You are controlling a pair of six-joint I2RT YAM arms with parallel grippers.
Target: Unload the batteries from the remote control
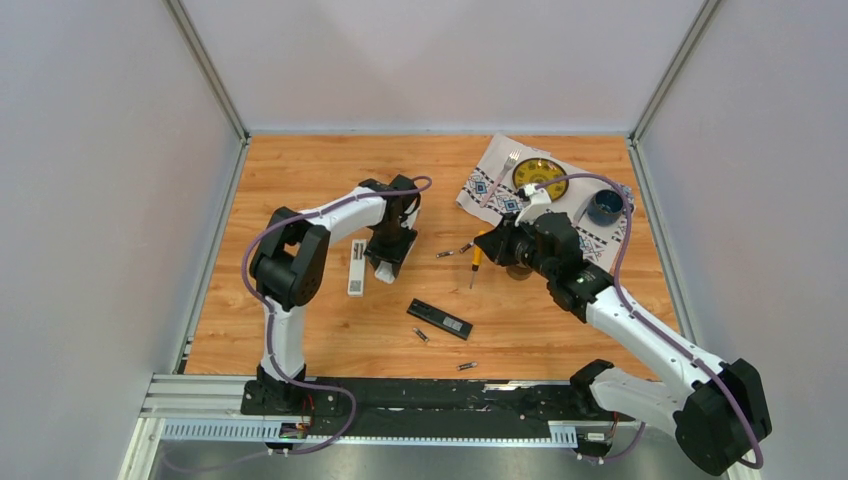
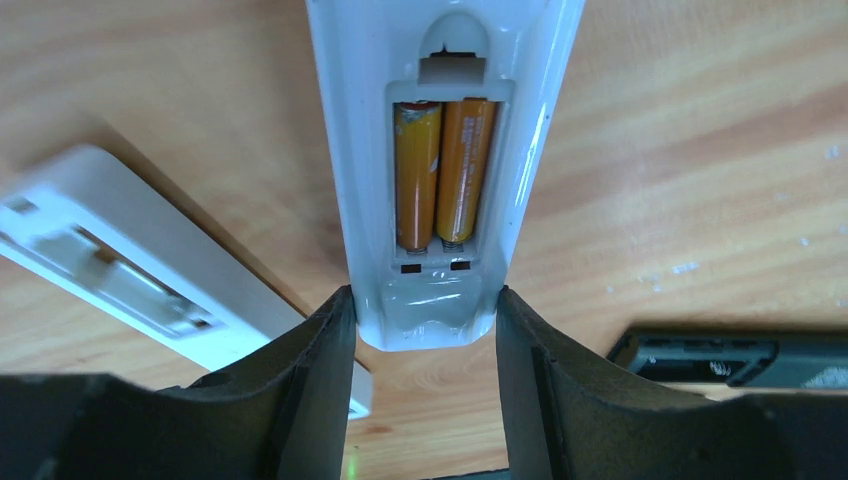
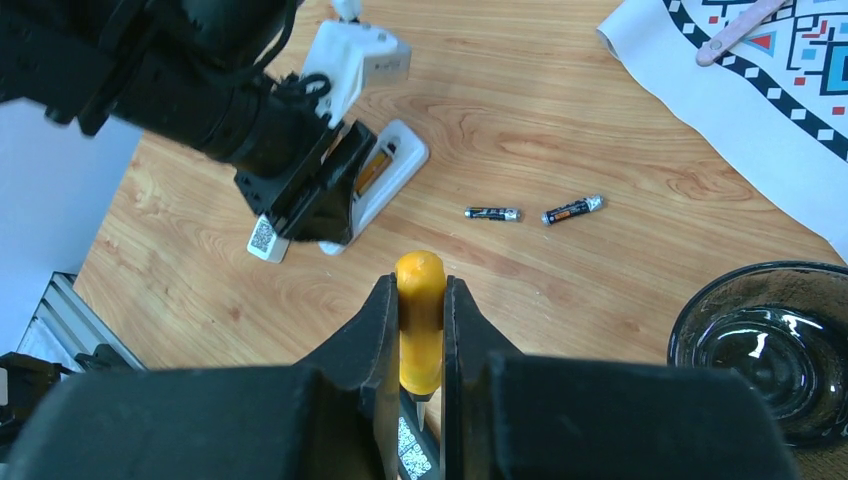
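My left gripper (image 2: 425, 330) is shut on the near end of a white remote control (image 2: 440, 60), held back-side up with its compartment open. Two golden-orange batteries (image 2: 440, 175) lie side by side inside it. In the top view this gripper (image 1: 392, 250) is at the table's left-middle. My right gripper (image 3: 421, 300) is shut on the yellow handle of a screwdriver (image 3: 420, 330), to the right of the remote (image 3: 385, 175). Two dark batteries (image 3: 493, 213) (image 3: 572, 210) lie loose on the wood between the arms. Two more lie near the front (image 1: 421, 335) (image 1: 466, 366).
A long white flat piece (image 1: 357, 268) lies left of the held remote. A black remote (image 1: 440, 320) lies in the middle. A patterned cloth (image 1: 590, 240) at the back right carries a yellow plate (image 1: 540, 178), fork and blue cup (image 1: 604, 207). A glass bowl (image 3: 775, 340) stands by my right gripper.
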